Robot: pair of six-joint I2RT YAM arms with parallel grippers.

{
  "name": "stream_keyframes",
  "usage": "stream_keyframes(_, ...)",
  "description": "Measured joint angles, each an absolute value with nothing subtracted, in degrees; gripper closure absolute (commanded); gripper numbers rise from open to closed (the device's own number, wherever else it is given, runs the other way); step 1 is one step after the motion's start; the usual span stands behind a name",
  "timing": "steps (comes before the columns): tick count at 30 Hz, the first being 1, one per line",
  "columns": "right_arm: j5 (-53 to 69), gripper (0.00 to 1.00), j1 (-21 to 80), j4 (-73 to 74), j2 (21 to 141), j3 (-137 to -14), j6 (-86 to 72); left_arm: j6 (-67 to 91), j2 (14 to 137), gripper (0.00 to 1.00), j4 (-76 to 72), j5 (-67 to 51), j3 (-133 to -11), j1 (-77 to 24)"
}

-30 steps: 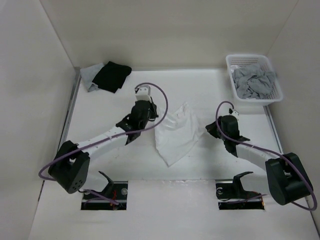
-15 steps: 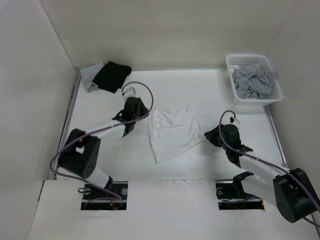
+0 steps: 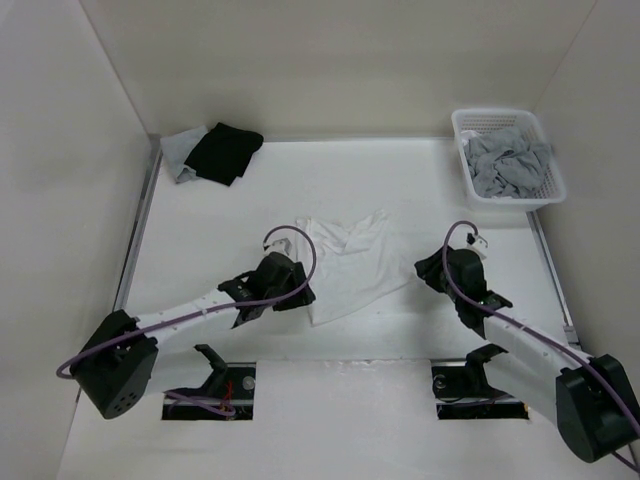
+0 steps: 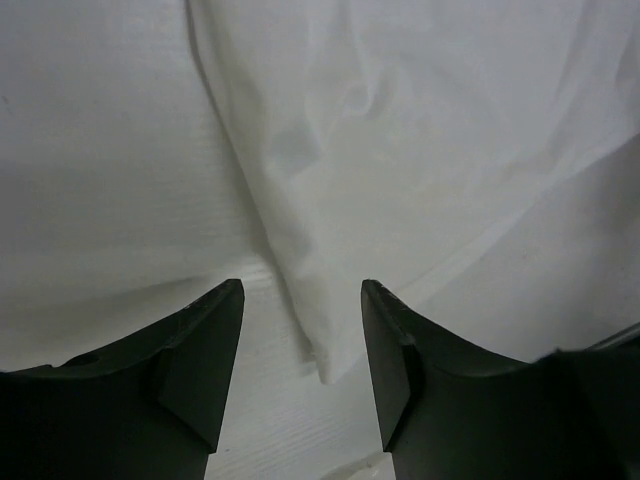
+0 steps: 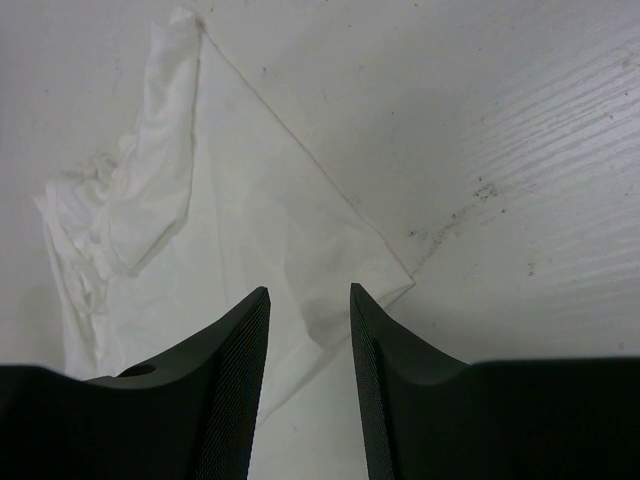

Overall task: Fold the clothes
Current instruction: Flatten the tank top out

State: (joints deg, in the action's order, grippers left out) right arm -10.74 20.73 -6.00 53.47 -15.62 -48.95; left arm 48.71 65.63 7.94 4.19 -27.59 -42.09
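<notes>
White undershirt (image 4: 420, 150) stretches forward from my open, empty left pincer (image 4: 301, 300), one corner between its jaws; my right pincer (image 5: 308, 295), open too, stands farther off.

The undershirt (image 3: 345, 262) is plain white, the basket (image 3: 500, 113) white, its garments (image 3: 508, 165) grey.

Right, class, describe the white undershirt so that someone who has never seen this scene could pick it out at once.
On the white table, look to the middle, between the left arm and the right arm: the white undershirt lies there, loosely spread. Unlike the grey garments in the far-right basket and the black cloth at the far-left corner, it is white and lies alone.
</notes>
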Motion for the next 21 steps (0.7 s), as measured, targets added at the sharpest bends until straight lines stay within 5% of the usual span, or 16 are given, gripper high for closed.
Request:
stream_keyframes(8,-10.8,0.58,20.7,-6.0,54.3,-15.7,-48.2,51.7,70.1,0.64,6.4,1.7,-26.2,-44.4)
stream_keyframes(21,-10.8,0.58,20.7,-7.2,55.7,-15.7,-47.8,53.4,69.5,0.69,9.9,0.7,-26.4,-48.6)
